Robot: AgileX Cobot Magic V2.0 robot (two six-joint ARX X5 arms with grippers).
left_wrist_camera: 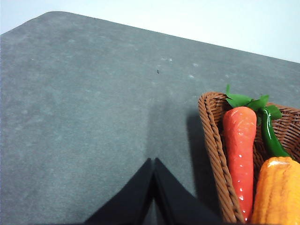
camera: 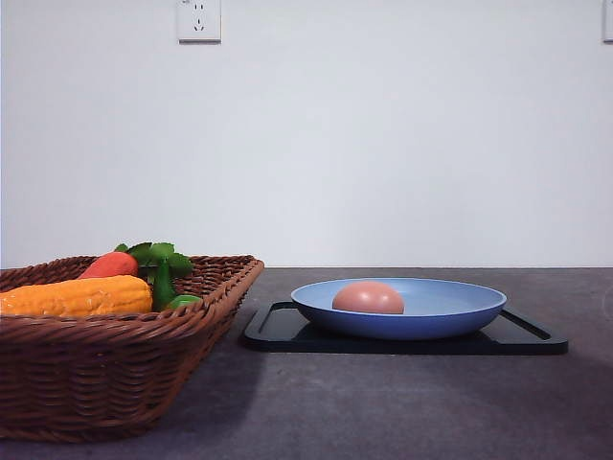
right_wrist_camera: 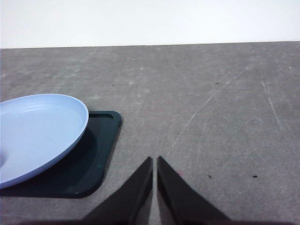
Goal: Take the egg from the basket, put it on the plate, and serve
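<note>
Front view: plain white wall [camera: 383, 144] w/ a power outlet [camera: 198, 19] up top, dark grey table [camera: 402, 402] below. The basket [camera: 115, 374] sits at the left, cut off by the frame edge, w/ a corn cob [camera: 77, 296], a carrot [camera: 108, 264] and something green [camera: 163, 283] in it. Just right of it a black tray [camera: 278, 331] carries the blue plate [camera: 460, 311], and the egg [camera: 368, 298] lies in the plate, a bit left of centre. So egg's on the plate, not in the basket.

Left wrist view: left gripper [left_wrist_camera: 153, 161] hangs over bare table, fingers pressed together, nothing between them. Basket corner is near, off to one side, not touching. Carrot lies along the basket wall, the green stalk next to it, corn cob cut off at the frame edge. Table has pale scuffs.

Right wrist view: right gripper [right_wrist_camera: 154, 159] also closed up tight and empty, over scratched table near the tray corner but apart from it. Plate sits on the tray, mostly cut off; can't make out the egg here. White wall behind the table's far edge.
</note>
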